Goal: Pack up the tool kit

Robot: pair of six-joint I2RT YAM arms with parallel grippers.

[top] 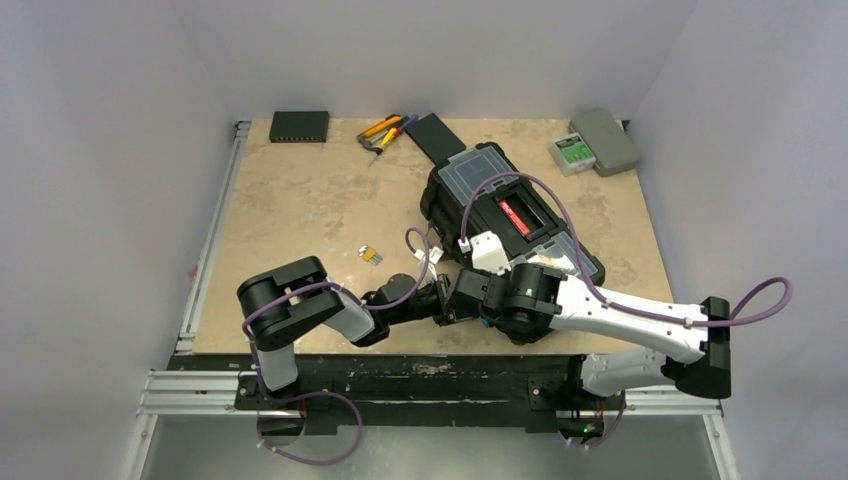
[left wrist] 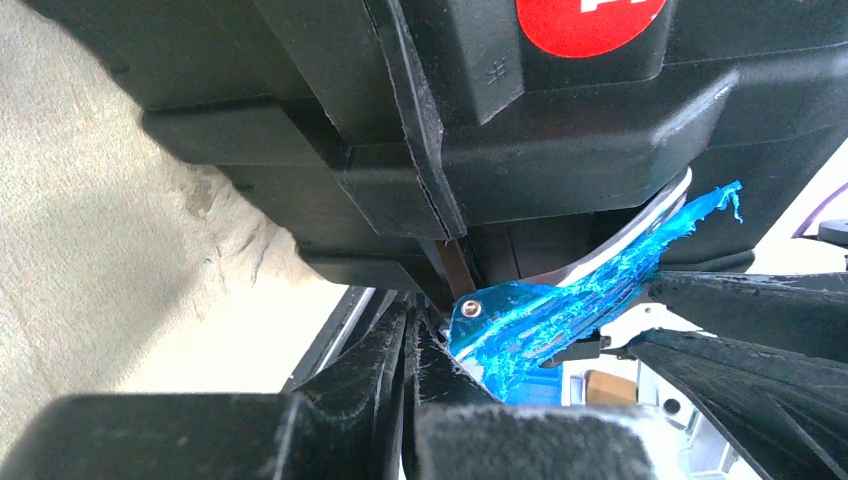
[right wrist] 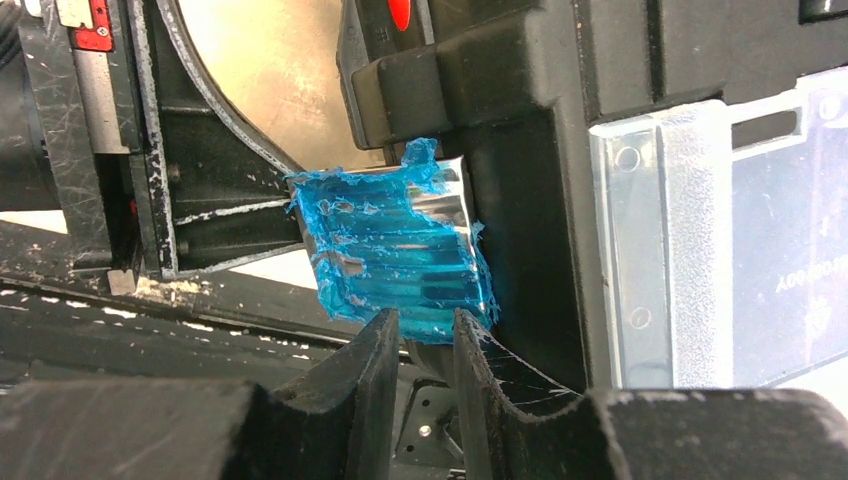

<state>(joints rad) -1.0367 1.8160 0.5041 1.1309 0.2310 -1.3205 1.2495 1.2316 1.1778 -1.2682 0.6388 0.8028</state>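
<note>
**Currently: both claws at the toolbox latch, lid down, tools outside**

- Desk (top: 300,220) carries the toolbox (top: 445,205) right of centre. Its long axis runs far-left to near-right. The latch side faces the arm bases.
- Lid is down, so the main cavity is hidden. The two clear-lidded compartments (top: 478,170) flank the red-labelled handle (top: 513,217), and their contents can't be made out.
- Hand tools (top: 385,130) lie at the far edge, outside the box and well apart from both claws, with the box in between.
- Blue latch (right wrist: 395,250) sits at the box's near end. The right wrist view puts it directly ahead of the right claw (right wrist: 422,335), its lower edge just at the fingertips.
- Right claw is parted narrowly. No firm pinch on the latch is visible.
- Left claw (left wrist: 412,335) is fully closed and holds nothing. It is pressed in under the box edge, just beside the same latch (left wrist: 560,315).
- Judgement: the right arm is better lined up for the latch. Nothing is packed yet, since the lid has to come up before any tool goes in.
</note>
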